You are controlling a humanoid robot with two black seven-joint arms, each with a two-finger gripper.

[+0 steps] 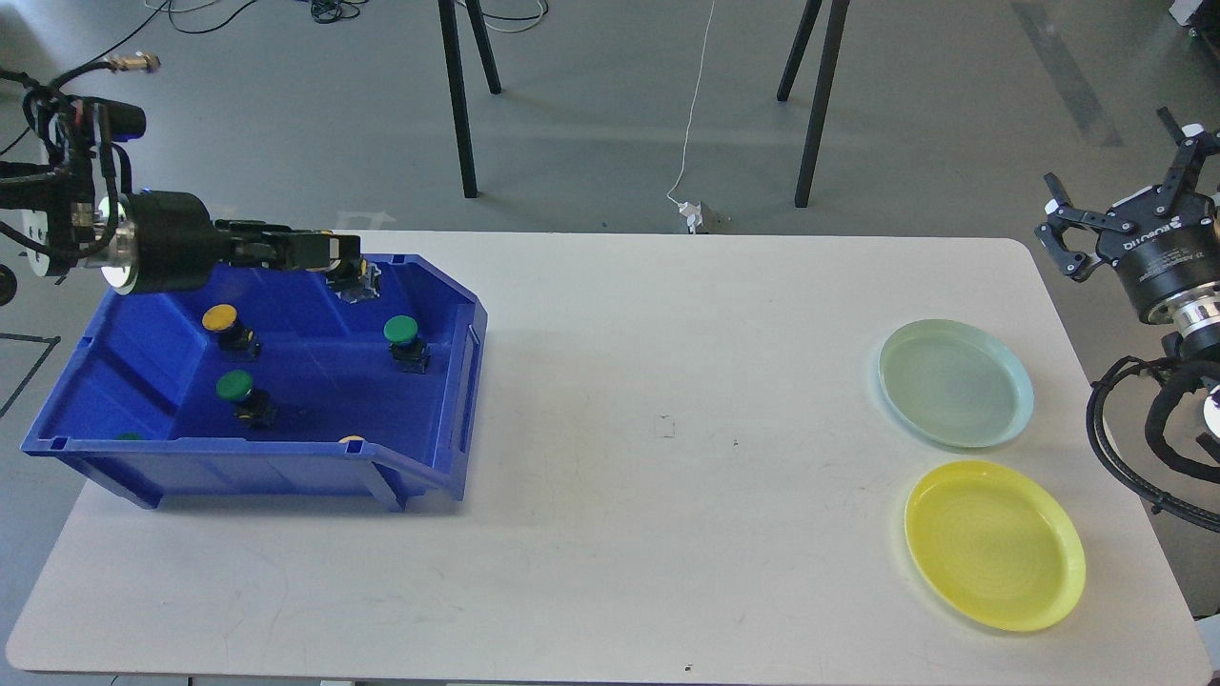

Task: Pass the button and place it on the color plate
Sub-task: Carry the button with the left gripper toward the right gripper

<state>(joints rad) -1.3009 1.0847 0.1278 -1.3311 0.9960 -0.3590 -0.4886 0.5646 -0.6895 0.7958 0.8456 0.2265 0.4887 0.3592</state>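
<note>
Head view: white worktop (610,534) spans the frame. Blue bin (448,400) sits at left of frame, front wall facing the lower edge. Inside it: yellow button (221,318) toward upper left, green button (401,331) toward upper right, second green button (234,385) nearer the middle. Two more caps peek over the bin's front wall, one green at lower left, one yellowish near the centre; mostly hidden.

Left tool (348,262) reaches in from upper left of frame, over the bin's back wall, with a small grey-black object (357,284) at its tip. Fingers seen side-on and dark, nearly closed; cannot tell whether the object is held.

Right tool (1129,195) at upper right of frame, off the worktop edge, fingers spread apart, nothing between them.

Pale green plate (956,383) at right of frame; yellow plate (994,544) just below it, near but apart. Both bare
</note>
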